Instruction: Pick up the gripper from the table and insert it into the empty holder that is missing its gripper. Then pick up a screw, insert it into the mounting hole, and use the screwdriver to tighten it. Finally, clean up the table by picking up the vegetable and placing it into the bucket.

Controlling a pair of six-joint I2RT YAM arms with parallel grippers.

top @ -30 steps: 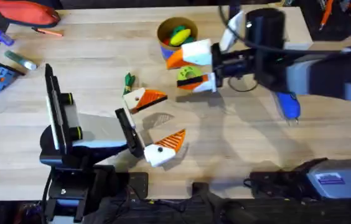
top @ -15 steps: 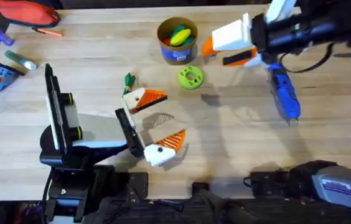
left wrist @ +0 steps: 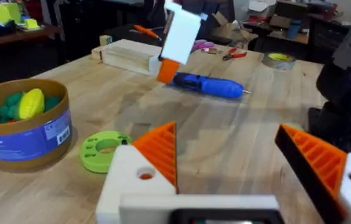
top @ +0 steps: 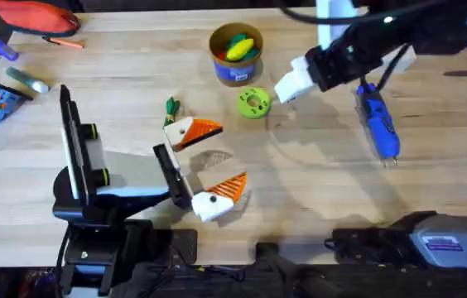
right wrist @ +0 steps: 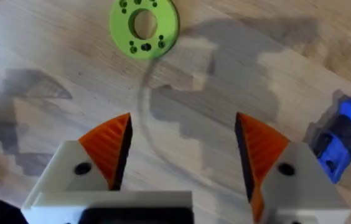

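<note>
Orange-padded right gripper (right wrist: 182, 155) is hanging over bare wood with its fingers standing well apart and gripping nothing. Beyond the fingertips, on the left-pad side, a lime-green disc (right wrist: 144, 26) is lying flat with its holes facing up. Off the right pad's outer side, the bright blue screwdriver (right wrist: 342, 140) is resting on the table, near but not between the pads.

Left gripper (left wrist: 238, 155) is likewise sitting spread and empty, low over the table. Just past its left pad the same green disc (left wrist: 104, 150) is lying; beside that stands the bucket (left wrist: 23, 127), already holding yellow and green toy food. Farther out, the screwdriver (left wrist: 208, 86) is lying across the boards.

In the overhead view, the white piece with an orange ribbed insert (top: 190, 132) is the left gripper's own upper finger, the small dark-green vegetable (top: 170, 108) touching or nearly touching its far side.

Risks, as judged: the right gripper is closing in nearer the disc than the screwdriver, so a descent from here is likely catching the wrong item; the screwdriver's round body is liable to roll if nudged by one pad.
</note>
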